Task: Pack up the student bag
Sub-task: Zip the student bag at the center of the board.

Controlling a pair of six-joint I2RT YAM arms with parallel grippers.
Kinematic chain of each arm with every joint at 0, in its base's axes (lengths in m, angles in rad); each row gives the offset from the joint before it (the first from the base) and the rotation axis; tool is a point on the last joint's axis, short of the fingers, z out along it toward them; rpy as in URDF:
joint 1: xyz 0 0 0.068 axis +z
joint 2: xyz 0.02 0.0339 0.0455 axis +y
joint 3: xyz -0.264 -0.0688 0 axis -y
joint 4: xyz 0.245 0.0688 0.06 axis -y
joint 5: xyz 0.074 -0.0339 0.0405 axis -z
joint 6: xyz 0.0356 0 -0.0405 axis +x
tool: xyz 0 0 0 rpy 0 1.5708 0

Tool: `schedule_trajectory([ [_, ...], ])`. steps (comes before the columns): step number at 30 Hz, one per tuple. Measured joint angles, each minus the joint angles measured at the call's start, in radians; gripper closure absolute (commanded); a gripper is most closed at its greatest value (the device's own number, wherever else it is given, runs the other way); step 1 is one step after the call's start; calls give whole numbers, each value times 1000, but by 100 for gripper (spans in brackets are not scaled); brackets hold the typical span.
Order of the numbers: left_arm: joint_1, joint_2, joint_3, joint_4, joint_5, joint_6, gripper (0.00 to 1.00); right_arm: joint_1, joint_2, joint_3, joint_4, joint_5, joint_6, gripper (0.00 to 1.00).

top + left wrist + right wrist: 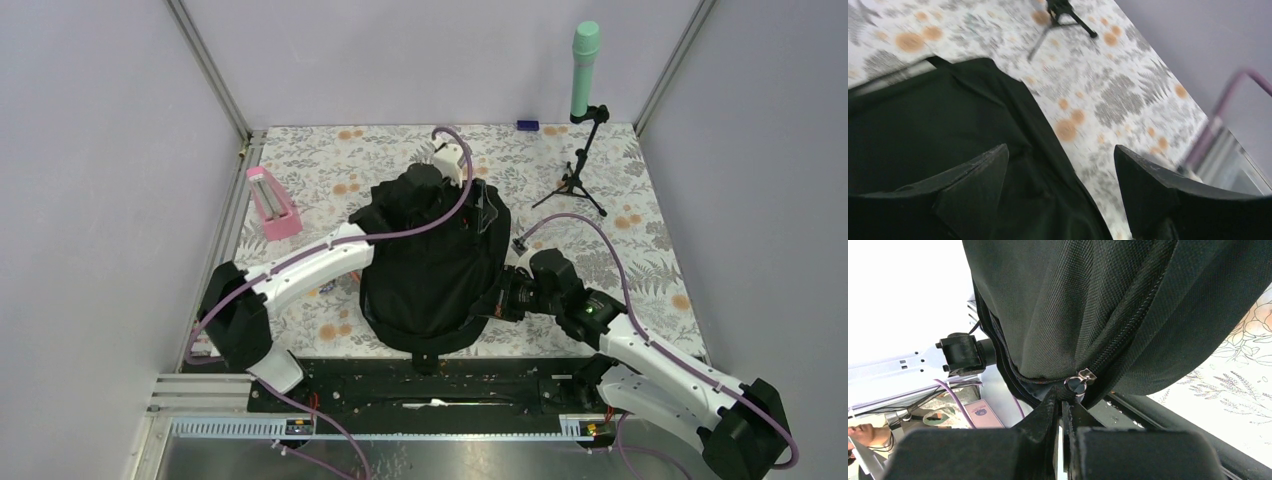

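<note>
One student bag (pixel 430 270) sits mid-table (pixel 640 270) between two arms. One pink holder (pixel 270 205) stands by the left edge, and one tripod (pixel 578 185) stands near the far right corner. The left gripper (pixel 1060 150) hangs over the bag's far end with its fingers (pixel 978 180) spread wide and black fabric beneath one of them. The right gripper (pixel 1063 402), its fingers pressed together, pinches the zip pull (pixel 1082 376) on the bag's right side. Only the right wrist view shows that pull.

We saw the left gripper (pixel 1060 147), jaws spread wide, above the student bag (pixel 923 130) on the floral table (pixel 1128 95), with a tripod (pixel 1063 12) beyond.
</note>
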Motion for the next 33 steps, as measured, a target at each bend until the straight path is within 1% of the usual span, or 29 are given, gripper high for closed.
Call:
schedule_trajectory([
  [4,-46,-78,-100,-8,60,-29,14,0,-15,-2,0,3,0,100],
  [8,-89,-69,-137,-62,78,-37,12,0,-42,-8,0,5,2,100],
  [14,-130,-39,-139,-120,99,-43,9,0,-71,-33,0,11,11,100],
  [17,-147,-15,-138,-140,102,-50,21,0,-87,-44,0,11,15,100],
  [19,-159,11,-125,-173,100,-49,27,0,-92,-45,-1,12,16,100],
  [22,-184,71,-83,-225,81,-38,40,0,-97,-45,-2,19,16,100],
  [24,-192,93,-70,-245,69,-31,54,0,-98,-45,-9,25,16,100],
  [27,-196,107,-53,-261,64,-29,84,0,-98,-45,-16,35,16,100],
  [28,-196,111,-45,-267,61,-25,93,0,-98,-45,-16,39,16,100],
  [29,-196,115,-39,-268,62,-28,99,0,-98,-45,-16,45,16,100],
  [30,-196,120,-33,-269,65,-34,100,0,-98,-45,-16,50,15,100],
  [33,-203,138,-11,-270,68,-42,100,0,-98,-43,-28,57,8,100],
])
